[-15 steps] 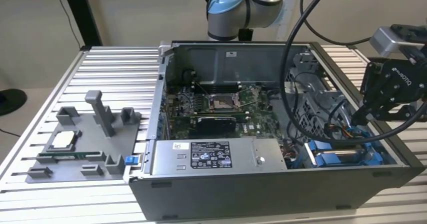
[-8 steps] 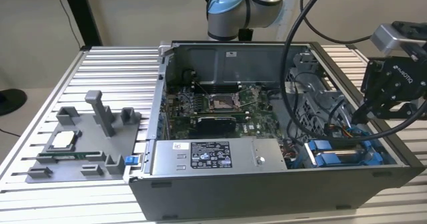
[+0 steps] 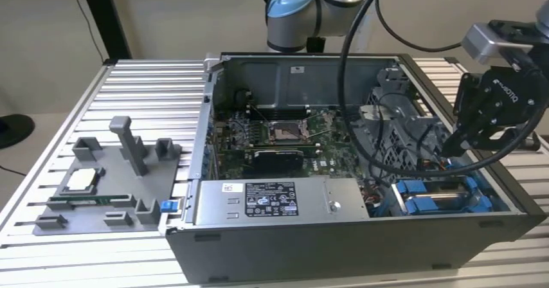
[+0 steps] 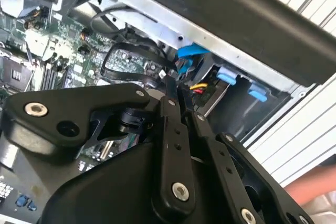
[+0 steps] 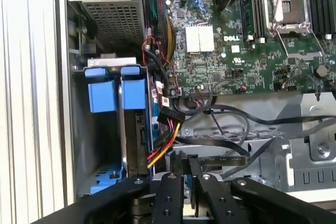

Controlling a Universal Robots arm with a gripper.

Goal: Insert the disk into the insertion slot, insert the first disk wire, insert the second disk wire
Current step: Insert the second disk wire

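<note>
Black fingers of the one gripper (image 5: 189,160) were pressed nearly together beside a flat black wire (image 5: 220,156); whether they pinched it, I could not tell. Just beyond, the one disk (image 5: 134,98) stood seated in the slot (image 5: 94,145), so I judged the wire steps in hand, calling for squaring a plug to the disk's edge. One plug (image 5: 170,115) lay there already, two blue tabs fronted the bay, and one green board (image 5: 236,61) lay farthest.

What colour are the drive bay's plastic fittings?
Bright blue fittings, clearest in the first wrist view.
</note>
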